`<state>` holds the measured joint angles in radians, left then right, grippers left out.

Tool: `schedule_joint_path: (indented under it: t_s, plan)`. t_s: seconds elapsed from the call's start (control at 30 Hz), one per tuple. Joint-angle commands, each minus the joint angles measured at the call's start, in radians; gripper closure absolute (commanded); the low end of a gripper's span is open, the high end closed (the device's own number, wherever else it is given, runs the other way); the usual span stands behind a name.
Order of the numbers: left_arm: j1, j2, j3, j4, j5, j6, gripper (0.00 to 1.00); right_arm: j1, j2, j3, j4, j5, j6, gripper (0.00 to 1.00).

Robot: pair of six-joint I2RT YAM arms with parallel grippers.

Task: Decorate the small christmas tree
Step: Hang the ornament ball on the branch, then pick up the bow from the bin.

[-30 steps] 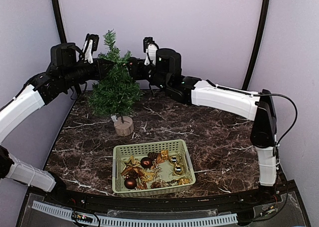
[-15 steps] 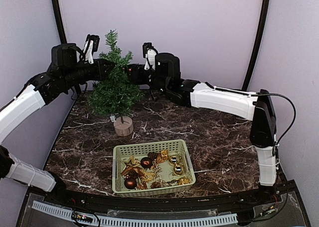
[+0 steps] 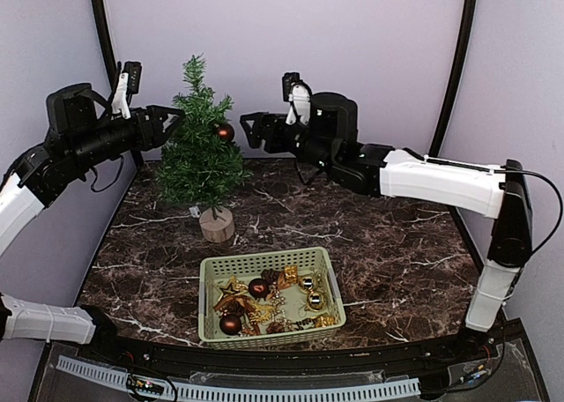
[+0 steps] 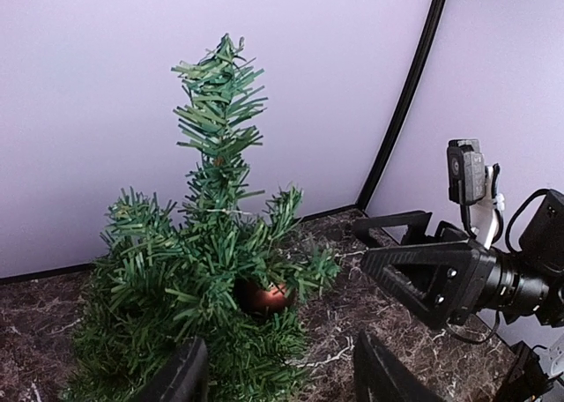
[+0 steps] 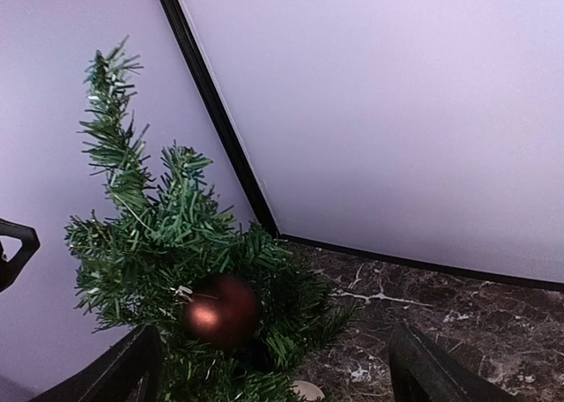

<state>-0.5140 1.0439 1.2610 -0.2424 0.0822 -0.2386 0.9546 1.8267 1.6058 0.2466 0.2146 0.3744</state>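
Small christmas tree (image 3: 203, 151) stands upright on its wooden stump base (image 3: 218, 225) at the far left of the table (image 3: 388, 243), well beyond the basket (image 3: 328, 270). 1 dark red ball (image 3: 224, 132) hangs on a right-side branch about halfway up. Both wrist views confirm it sits in the needles, with nothing gripping it. No other decoration is visible on the tree from any view; the far side is hidden.

Left gripper (image 3: 169, 122) hovers just left of the upper branches. Its fingers are spread apart and empty, and contact with the needles is hard to tell. Right gripper (image 3: 249, 130) hovers just right of the hung ball, jaws also apart and holding nothing, with a clear gap to the ball.

The basket sits near centre, well apart from both grippers. It holds 2 spare red balls (image 3: 258, 287), a gold star (image 3: 233, 289) and several gold ornaments (image 3: 310, 292). The exact count is unclear because the pile overlaps.

Progress judgement: early, with 1 ornament placed and most left in the basket. Remaining work looks like repeated trips, each reaching near to the basket, picking 1 piece and hooking it on a bare branch. The left side and top are undecorated. The thin hanging loops look fiddly to hook.
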Motion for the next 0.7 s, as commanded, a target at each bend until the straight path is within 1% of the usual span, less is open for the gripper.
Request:
schedule_joint_path:
  t_s: [0.0,0.13,0.23,0.27,0.37,0.53,0.67]
  plan:
    - [0.005,-0.059,-0.027,-0.071,0.018,-0.016,0.38,-0.007,-0.117,-0.073,0.048,0.027,-0.021,0.08]
    - [0.005,-0.097,-0.068,-0.075,0.074,-0.057,0.33,-0.007,-0.2,-0.136,-0.003,0.03,-0.03,0.07]
    - [0.005,-0.114,-0.105,-0.096,0.159,-0.092,0.31,-0.007,-0.286,-0.206,-0.076,0.022,-0.026,0.08]
    - [0.005,-0.127,-0.139,-0.1,0.181,-0.106,0.31,-0.007,-0.31,-0.228,-0.125,0.017,-0.022,0.08]
    - [0.005,-0.171,-0.232,-0.128,0.184,-0.145,0.31,-0.004,-0.371,-0.283,-0.272,0.006,-0.01,0.11]
    - [0.005,-0.271,-0.446,-0.112,0.209,-0.26,0.33,0.033,-0.424,-0.366,-0.509,-0.005,0.026,0.16]
    - [0.005,-0.319,-0.583,-0.085,0.227,-0.326,0.35,0.092,-0.414,-0.436,-0.591,-0.015,0.092,0.2]
